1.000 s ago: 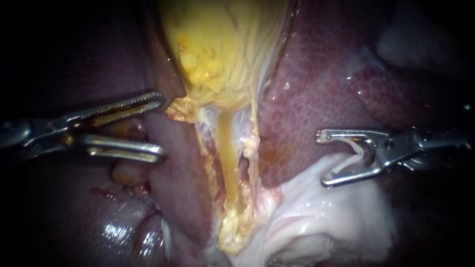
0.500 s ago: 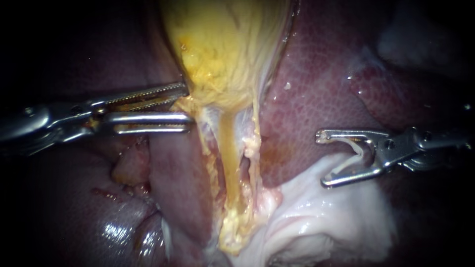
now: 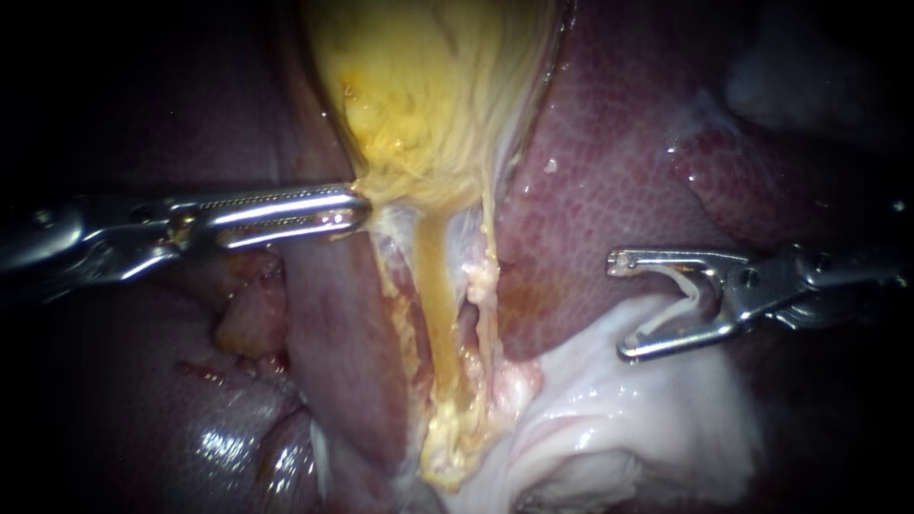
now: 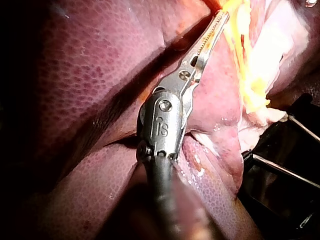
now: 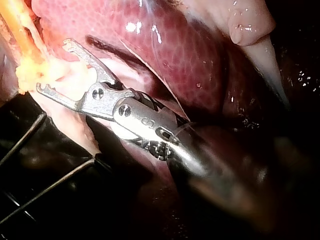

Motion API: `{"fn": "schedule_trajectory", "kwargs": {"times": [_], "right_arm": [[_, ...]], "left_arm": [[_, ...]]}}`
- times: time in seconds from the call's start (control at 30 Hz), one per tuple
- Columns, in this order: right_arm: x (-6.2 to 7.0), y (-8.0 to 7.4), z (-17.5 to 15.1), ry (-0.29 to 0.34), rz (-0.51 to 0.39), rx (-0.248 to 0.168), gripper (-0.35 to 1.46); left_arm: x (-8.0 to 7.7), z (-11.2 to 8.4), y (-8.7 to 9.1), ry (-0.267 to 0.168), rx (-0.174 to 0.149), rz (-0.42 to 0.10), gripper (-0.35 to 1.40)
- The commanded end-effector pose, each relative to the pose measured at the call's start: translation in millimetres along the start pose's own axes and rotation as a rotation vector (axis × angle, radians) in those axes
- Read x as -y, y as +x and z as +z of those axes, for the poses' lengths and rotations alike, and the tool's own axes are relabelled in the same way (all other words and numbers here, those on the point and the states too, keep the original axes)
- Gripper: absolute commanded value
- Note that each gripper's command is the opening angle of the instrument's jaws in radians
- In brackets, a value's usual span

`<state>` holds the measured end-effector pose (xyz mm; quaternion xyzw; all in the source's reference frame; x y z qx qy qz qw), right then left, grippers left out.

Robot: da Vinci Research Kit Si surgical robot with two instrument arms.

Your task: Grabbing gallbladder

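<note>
**Dark surround, bright centre**

Light falls hard on the middle of the liver (image 3: 609, 190). In the endoscope view wet glints (image 3: 224, 445) sit on the liver's lower-left part. Away from the liver, twd the left and right edges, the scene fades to near black.

L wrist view: a black ground (image 4: 280, 145) lies just beside the liver's edge, w/ thin metal rods (image 4: 285, 171) running across it.

R wrist view: a black ground (image 5: 55, 150) lies beside the liver, crossed by thin wires (image 5: 50, 187), approx. parallel. On the liver's far side it's dark, w/ small specks of glare (image 5: 300, 75).
</note>
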<state>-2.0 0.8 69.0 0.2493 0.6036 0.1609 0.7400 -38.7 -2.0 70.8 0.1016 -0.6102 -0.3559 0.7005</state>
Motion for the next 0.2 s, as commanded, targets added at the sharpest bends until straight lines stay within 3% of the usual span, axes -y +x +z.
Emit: {"fn": "schedule_trajectory", "kwargs": {"times": [0.03, 0.2], "right_arm": [[0.0, 0.0, 0.0, 0.000, 0.000, 0.000, 0.60], [0.1, 0.0, 0.0, 0.000, 0.000, 0.000, 0.60]], "left_arm": [[0.0, 0.0, 0.0, -0.001, 0.000, 0.000, -0.35], [0.1, 0.0, -0.1, 0.002, 0.000, -0.006, -0.35]]}}
